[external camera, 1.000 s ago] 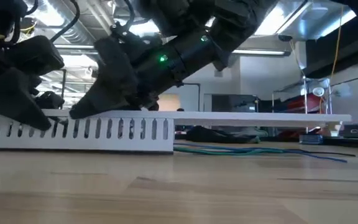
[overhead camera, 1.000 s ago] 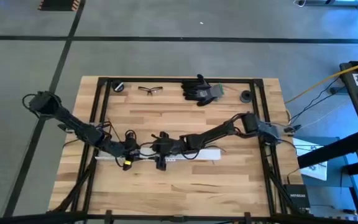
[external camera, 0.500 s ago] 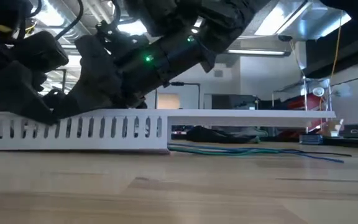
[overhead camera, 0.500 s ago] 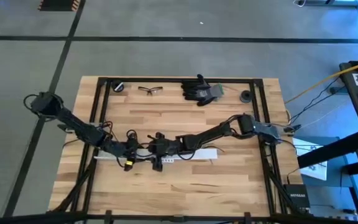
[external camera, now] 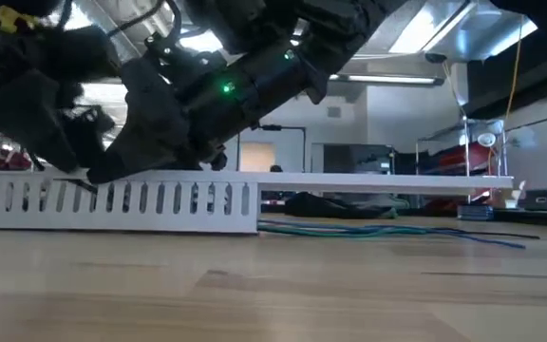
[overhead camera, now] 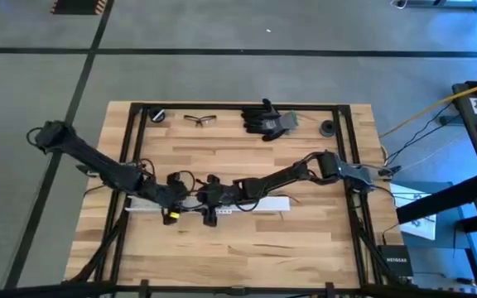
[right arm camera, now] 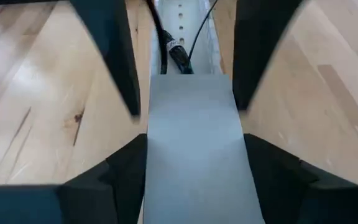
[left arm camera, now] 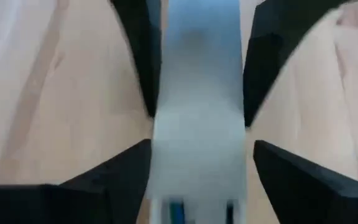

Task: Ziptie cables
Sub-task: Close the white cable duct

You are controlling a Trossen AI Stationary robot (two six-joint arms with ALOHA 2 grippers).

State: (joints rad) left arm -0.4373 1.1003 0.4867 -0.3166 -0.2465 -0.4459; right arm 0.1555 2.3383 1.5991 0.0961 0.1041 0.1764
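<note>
Here, surface: a pale wood-plank table (overhead camera: 305,240) with a black metal frame, on a grey floor.
Room: an industrial hall with ceiling lights behind the table.
Far edge, around 12 o'clock: clear safety glasses (overhead camera: 200,119), black gloves (overhead camera: 266,118).
Channel: a long white slotted plastic strip (external camera: 112,201) with a flat smooth lid (right arm camera: 194,143), at table centre.
Cables: thin green and blue wires (external camera: 378,229) on the wood at the channel's 3 o'clock end; dark ones (right arm camera: 173,46) lie inside it.
Left gripper (overhead camera: 170,193): fingers spread astride the lid, 9 o'clock end.
Right gripper (overhead camera: 211,199): fingers spread astride the lid, just beside the left one.
</note>
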